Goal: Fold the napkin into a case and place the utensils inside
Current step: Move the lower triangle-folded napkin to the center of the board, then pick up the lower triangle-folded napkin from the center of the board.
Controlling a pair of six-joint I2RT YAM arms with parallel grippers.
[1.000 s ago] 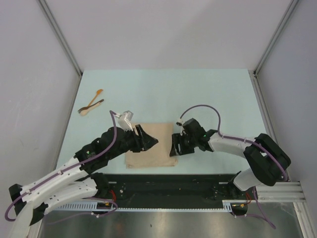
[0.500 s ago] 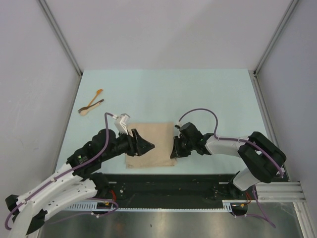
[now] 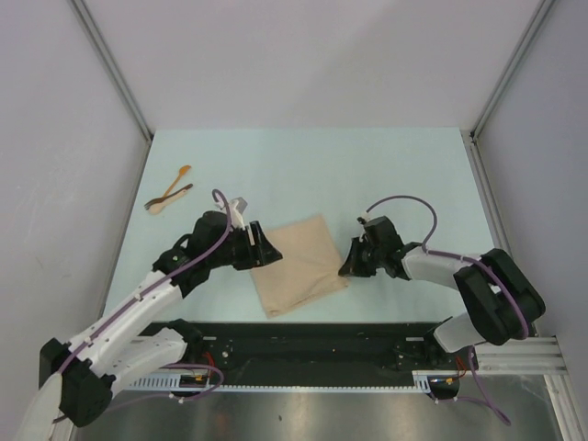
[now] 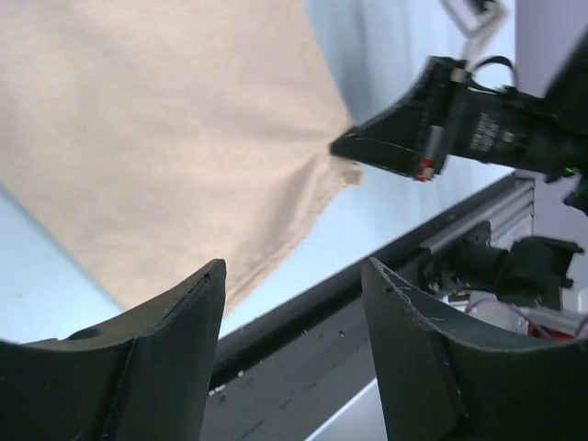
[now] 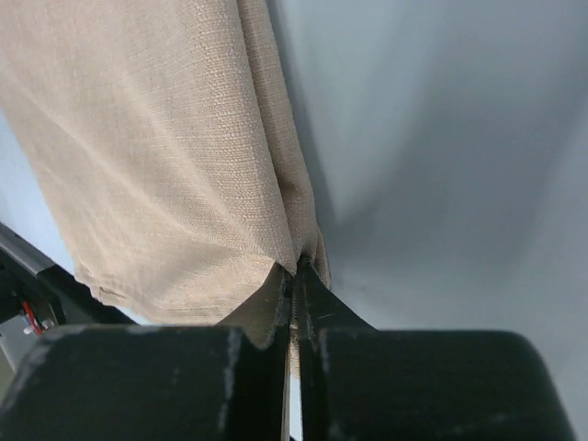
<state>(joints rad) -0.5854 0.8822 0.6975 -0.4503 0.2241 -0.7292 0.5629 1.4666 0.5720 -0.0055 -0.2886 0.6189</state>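
Note:
The beige-tan napkin [image 3: 301,265] lies folded and skewed on the pale table near the front edge. My right gripper [image 3: 349,269] is shut on its right corner; in the right wrist view the cloth [image 5: 156,138] is pinched between the closed jaws [image 5: 299,276]. My left gripper [image 3: 272,254] sits at the napkin's left edge, open and empty; in its wrist view the cloth [image 4: 165,129] lies beyond the spread fingertips [image 4: 188,322]. The utensils, a light orange spoon [image 3: 180,176] and a darker brown piece [image 3: 175,195], lie crossed at the far left.
A black rail [image 3: 312,344] runs along the table's near edge just below the napkin. Grey walls with metal posts [image 3: 110,69] close in the table on three sides. The right gripper's body [image 4: 413,138] shows in the left wrist view.
My right gripper has shut on the napkin's right edge and drawn it rightward, turning the cloth askew. My left gripper has shifted down toward the napkin's left edge, staying open.

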